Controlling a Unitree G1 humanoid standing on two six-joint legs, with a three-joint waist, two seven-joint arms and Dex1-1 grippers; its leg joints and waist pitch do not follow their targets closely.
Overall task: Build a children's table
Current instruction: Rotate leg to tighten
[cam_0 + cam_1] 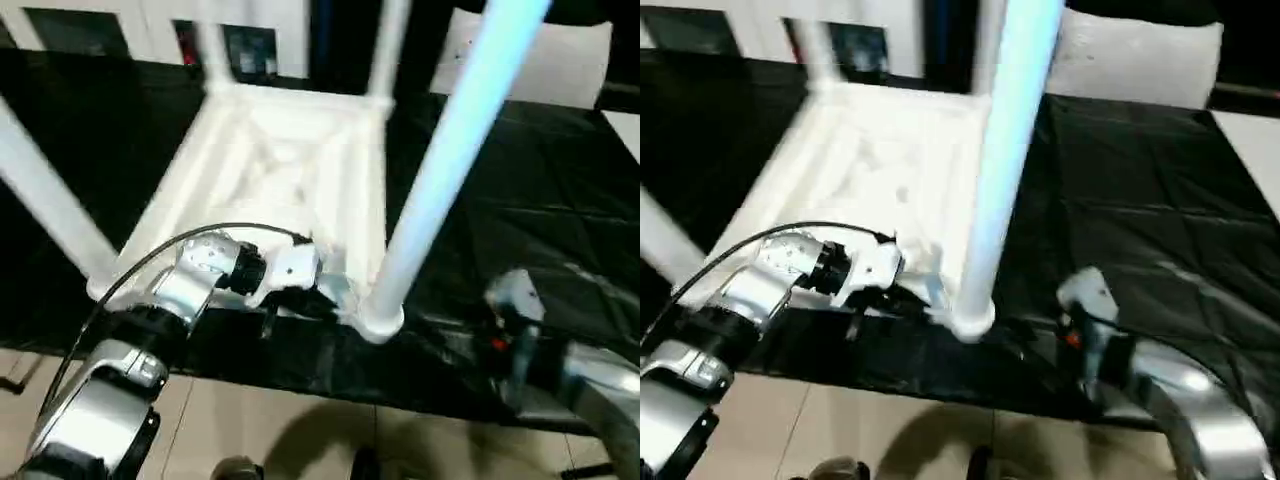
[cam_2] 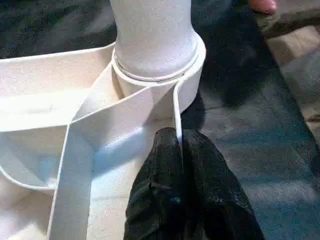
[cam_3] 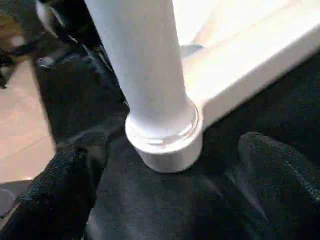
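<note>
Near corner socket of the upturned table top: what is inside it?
A white leg stands seated in the corner socket, filling it to the rim. The leg's inserted end and the socket's inside are covered.

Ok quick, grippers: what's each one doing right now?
Left gripper: shut on the rim of the table top, beside the near corner leg.
Right gripper: open, holding nothing, fingers either side of that leg's socket.
</note>
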